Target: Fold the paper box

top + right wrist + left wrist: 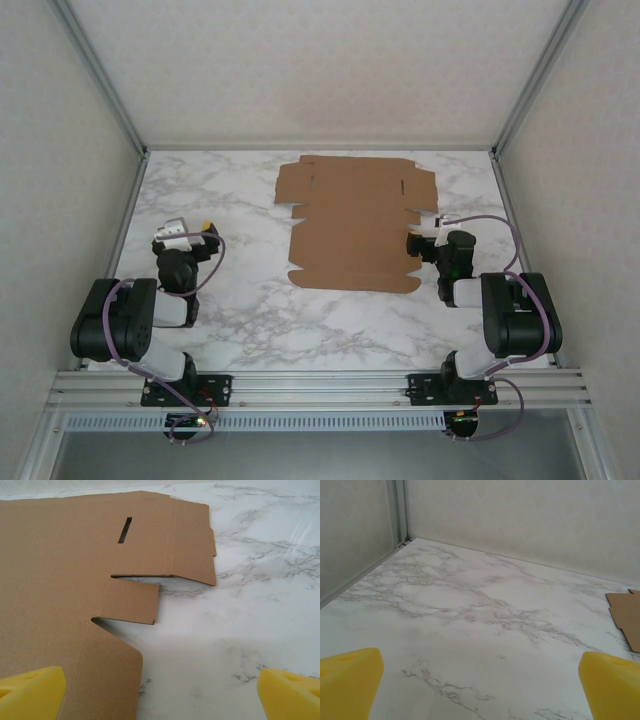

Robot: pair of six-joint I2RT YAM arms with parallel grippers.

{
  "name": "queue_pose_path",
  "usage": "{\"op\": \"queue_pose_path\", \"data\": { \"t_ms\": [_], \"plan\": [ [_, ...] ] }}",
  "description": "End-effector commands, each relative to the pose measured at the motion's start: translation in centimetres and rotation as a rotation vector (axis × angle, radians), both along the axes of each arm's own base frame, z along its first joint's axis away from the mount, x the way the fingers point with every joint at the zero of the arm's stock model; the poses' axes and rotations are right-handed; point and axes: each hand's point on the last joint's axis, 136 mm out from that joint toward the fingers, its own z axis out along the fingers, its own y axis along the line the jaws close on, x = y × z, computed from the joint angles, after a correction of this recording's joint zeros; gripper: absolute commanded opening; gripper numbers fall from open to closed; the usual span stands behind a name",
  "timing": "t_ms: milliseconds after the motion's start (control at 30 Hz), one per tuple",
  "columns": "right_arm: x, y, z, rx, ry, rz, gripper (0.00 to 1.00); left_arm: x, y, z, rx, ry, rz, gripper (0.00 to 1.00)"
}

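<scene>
Seen from the top camera, both arms sit folded low near their bases, elbows drawn back and forearms reaching forward over the marble bench (250,320). The left end effector (187,234) points away from the base with nothing in it. The paper box (355,225) lies well off to its right, an unfolded brown sheet flat on the bench. The right end effector (418,243) points forward, and the sheet's right edge lies just beside its tip. In the left wrist view, the left end effector (480,686) is spread wide, its yellow pads (350,682) at the bottom corners with bare bench (470,605) between them. A corner of the paper box (626,615) lies far ahead and to the right. In the right wrist view, the right end effector (160,695) is likewise fully spread and holds nothing. The paper box (65,580) lies ahead and to its left, reaching under the left pad (30,692), its flaps, notches and a narrow slit (125,530) lying flat.
</scene>
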Motion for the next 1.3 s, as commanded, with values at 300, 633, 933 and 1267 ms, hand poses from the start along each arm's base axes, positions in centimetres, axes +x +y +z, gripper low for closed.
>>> {"op": "queue_pose_path", "data": {
  "t_ms": [300, 633, 933, 1267],
  "plan": [
    [0.9, 2.2, 8.2, -0.037, -0.069, 0.035, 0.99, -1.3, -1.0, 6.5, 0.081, -0.116, 0.050, 0.99],
    [-8.2, 15.9, 25.4, 0.050, -0.282, 0.388, 0.99, -5.0, -15.4, 24.1, 0.048, -0.362, -0.438, 1.00],
    [-11.2, 11.8, 28.2, 0.250, 0.081, 0.094, 0.99, -2.6, -9.6, 19.9, -0.251, 0.102, 0.011, 1.00],
    [-9.1, 16.6, 15.5, 0.232, 0.431, 0.125, 0.99, -3.4, -18.9, 12.1, -0.605, 0.238, -0.432, 1.00]
  ]
}}
